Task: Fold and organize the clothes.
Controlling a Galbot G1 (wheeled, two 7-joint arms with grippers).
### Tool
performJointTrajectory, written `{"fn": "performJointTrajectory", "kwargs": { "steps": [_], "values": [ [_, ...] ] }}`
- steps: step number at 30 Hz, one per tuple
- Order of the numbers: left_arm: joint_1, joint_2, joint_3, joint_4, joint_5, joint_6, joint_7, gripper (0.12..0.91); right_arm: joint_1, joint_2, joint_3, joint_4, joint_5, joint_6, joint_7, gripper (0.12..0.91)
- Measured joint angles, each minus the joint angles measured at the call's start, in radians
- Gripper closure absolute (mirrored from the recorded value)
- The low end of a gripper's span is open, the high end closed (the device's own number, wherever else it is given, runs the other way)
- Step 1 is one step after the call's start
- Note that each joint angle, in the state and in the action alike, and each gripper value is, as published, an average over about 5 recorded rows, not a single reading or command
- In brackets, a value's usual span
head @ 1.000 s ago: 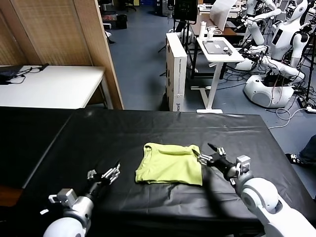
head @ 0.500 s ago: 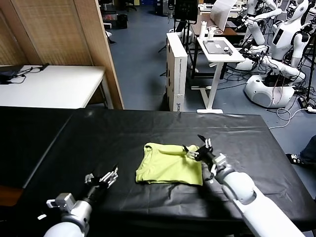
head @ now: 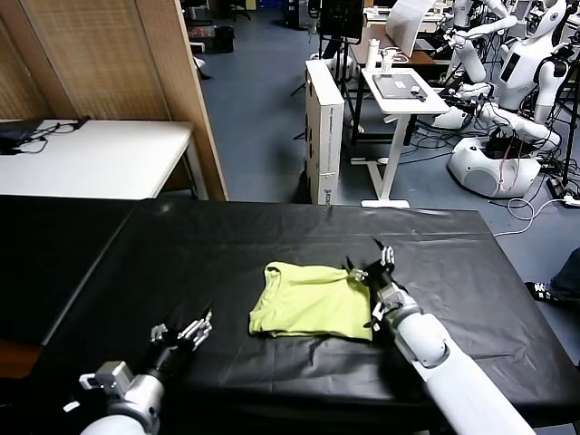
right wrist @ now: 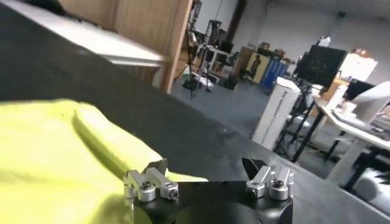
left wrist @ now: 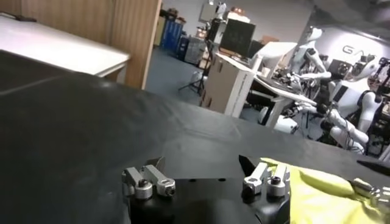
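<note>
The lime T-shirt (head: 310,301) lies folded into a flat rectangle in the middle of the black table (head: 272,237). My right gripper (head: 367,261) is open at the shirt's far right corner, low over the cloth edge; in the right wrist view the shirt (right wrist: 55,152) lies to the left, reaching only under the left finger. My left gripper (head: 181,328) is open and empty near the table's front, well to the left of the shirt. In the left wrist view the gripper (left wrist: 201,163) hovers over bare cloth, with the shirt's edge (left wrist: 317,192) beside it.
A wooden partition (head: 118,82) and a white table (head: 91,159) stand beyond the table at far left. A white box (head: 323,127), a small white desk (head: 403,91) and other robots (head: 507,100) stand behind. The black table's front edge is close to my arms.
My right gripper has shifted and turned slightly at the shirt's far right corner. My left gripper has drawn back slightly toward the table's front.
</note>
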State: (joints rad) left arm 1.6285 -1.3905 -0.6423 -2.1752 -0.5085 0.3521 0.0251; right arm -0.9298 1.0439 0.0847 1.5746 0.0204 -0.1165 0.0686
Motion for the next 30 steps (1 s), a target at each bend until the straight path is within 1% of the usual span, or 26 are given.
{"fn": "performJointTrajectory", "kwargs": {
  "steps": [3,5,8,11,13,15,18,21,26,28,30],
  "values": [
    [0.001,-0.005,0.0,-0.002,0.003,-0.002,0.0,0.123,0.005,0.003,0.013,-0.005,0.022,0.01,0.012,0.118],
    [0.003,-0.008,0.0,-0.006,0.008,-0.004,-0.001,0.123,0.001,-0.003,0.024,0.006,0.067,0.0,0.002,0.118],
    [0.006,-0.01,0.0,-0.013,0.026,-0.016,-0.001,0.123,-0.015,-0.023,0.045,0.043,0.162,-0.034,-0.024,0.118],
    [0.015,-0.01,0.002,-0.02,0.066,-0.053,-0.005,0.123,-0.047,-0.05,0.072,0.104,0.275,-0.06,-0.035,0.118],
    [0.026,-0.005,0.004,-0.026,0.102,-0.088,-0.017,0.123,-0.085,-0.073,0.095,0.159,0.365,-0.069,-0.022,0.118],
    [0.045,0.004,0.005,-0.034,0.136,-0.118,-0.031,0.123,-0.141,-0.098,0.122,0.228,0.454,-0.073,0.005,0.118],
    [0.092,0.025,-0.004,-0.054,0.167,-0.145,-0.041,0.123,-0.251,-0.133,0.175,0.341,0.547,-0.067,0.046,0.118],
    [0.147,0.045,-0.023,-0.082,0.172,-0.164,-0.04,0.123,-0.381,-0.146,0.245,0.448,0.579,-0.06,0.062,0.118],
    [0.224,0.064,-0.055,-0.135,0.17,-0.206,-0.039,0.123,-0.605,-0.134,0.385,0.608,0.567,-0.06,0.058,0.118],
    [0.25,0.065,-0.061,-0.158,0.17,-0.206,-0.047,0.123,-0.676,-0.126,0.431,0.658,0.556,-0.064,0.059,0.118],
    [0.274,0.063,-0.064,-0.18,0.171,-0.192,-0.066,0.123,-0.73,-0.119,0.462,0.697,0.544,-0.071,0.063,0.118]
  ]
}}
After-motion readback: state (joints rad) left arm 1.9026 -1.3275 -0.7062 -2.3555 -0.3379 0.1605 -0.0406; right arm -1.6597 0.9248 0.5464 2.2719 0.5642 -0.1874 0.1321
